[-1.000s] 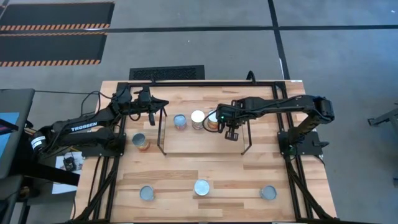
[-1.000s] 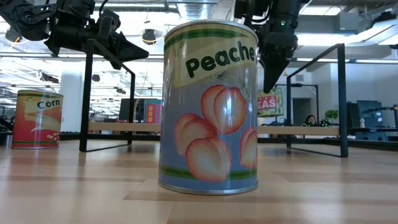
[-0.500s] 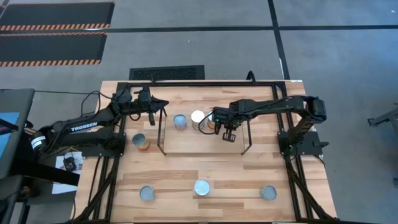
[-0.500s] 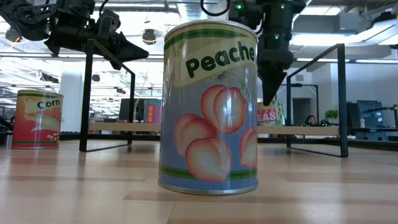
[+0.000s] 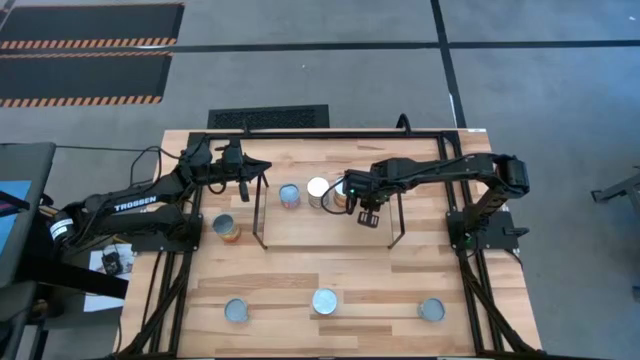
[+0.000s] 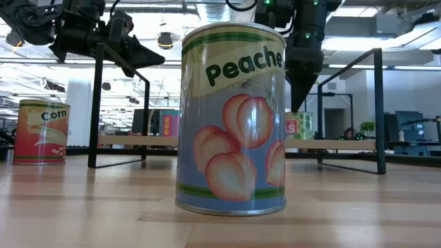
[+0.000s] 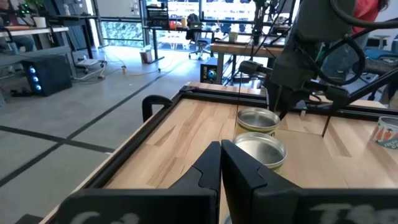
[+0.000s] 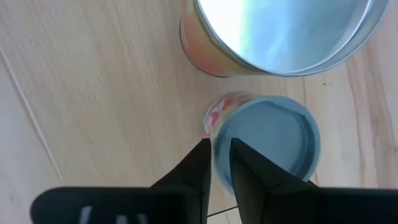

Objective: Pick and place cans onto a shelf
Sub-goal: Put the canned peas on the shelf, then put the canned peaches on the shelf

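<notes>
The shelf (image 5: 320,228) carries four cans in a row (image 5: 290,195) (image 5: 318,189) (image 5: 343,197). My right gripper (image 5: 366,215) points down at the right end of that row, its fingers a little apart. Just under it, a blue-topped can (image 8: 267,143) labelled peas (image 6: 300,127) stands on its base on the shelf board (image 6: 124,140). The arm hides this can in the high view. My left gripper (image 5: 262,168) is shut and empty, held level at the shelf's left end. My right gripper (image 8: 219,146) comes from above, pointing down, with one finger on either side of the blue-topped can's rim (image 8: 216,134). One finger (image 8: 242,168) is over the lid, and the other (image 8: 202,165) is outside the wall. I cannot tell whether either touches the can.
A corn can (image 5: 227,228) stands on the table left of the shelf. Three more cans line the near edge (image 5: 237,311) (image 5: 325,301) (image 5: 431,310); the middle one is the peach can (image 6: 233,117). Black wire uprights (image 6: 96,103) (image 6: 379,110) rise at the shelf's ends.
My right gripper has sunk a little toward the shelf. The peas can under its fingertips hung above the board a second ago and has come down upright onto it.
</notes>
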Available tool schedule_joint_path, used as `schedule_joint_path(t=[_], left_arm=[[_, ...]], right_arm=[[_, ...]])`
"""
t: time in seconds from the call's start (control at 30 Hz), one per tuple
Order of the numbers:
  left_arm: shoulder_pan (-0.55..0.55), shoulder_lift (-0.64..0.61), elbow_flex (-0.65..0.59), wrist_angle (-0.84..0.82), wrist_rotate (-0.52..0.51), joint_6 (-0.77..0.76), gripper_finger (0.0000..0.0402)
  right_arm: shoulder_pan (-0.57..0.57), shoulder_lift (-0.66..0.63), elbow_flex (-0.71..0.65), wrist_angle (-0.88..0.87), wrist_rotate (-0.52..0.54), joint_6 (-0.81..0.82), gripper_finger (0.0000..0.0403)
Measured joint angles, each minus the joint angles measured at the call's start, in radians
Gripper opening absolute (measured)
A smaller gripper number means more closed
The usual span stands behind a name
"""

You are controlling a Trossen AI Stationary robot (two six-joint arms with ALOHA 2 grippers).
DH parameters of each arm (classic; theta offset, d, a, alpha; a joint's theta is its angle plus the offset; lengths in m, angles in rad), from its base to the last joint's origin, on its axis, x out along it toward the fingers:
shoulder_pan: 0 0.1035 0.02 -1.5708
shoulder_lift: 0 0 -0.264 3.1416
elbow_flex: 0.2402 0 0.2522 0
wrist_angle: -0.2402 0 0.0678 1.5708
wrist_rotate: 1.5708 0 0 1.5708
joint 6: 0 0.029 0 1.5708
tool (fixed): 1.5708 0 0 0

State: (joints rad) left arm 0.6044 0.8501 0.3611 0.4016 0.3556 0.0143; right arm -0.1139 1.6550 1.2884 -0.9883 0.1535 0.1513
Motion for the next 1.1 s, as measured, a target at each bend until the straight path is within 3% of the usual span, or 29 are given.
schedule_joint_path(t=[0.27,0.43,0.53,0.83,1.1], left_arm=[[0.000,0.000,0.000,0.000,0.000,0.000,0.0000],[0.000,0.000,0.000,0.000,0.001,0.000,0.0000],[0.000,0.000,0.000,0.000,0.003,0.000,0.0000],[0.000,0.000,0.000,0.001,0.041,0.006,0.0000],[-0.002,-0.002,0.000,0.000,0.116,0.025,0.0000]], right_arm=[[0.013,0.000,0.035,-0.037,0.014,-0.038,0.0074],[0.067,-0.017,0.136,-0.101,0.051,-0.093,0.0029],[0.096,-0.073,0.139,-0.045,0.048,-0.122,0.0009],[0.160,-0.300,-0.106,0.454,-0.046,-0.161,0.0006],[0.246,-0.438,-0.404,0.989,-0.013,-0.230,0.0004]])
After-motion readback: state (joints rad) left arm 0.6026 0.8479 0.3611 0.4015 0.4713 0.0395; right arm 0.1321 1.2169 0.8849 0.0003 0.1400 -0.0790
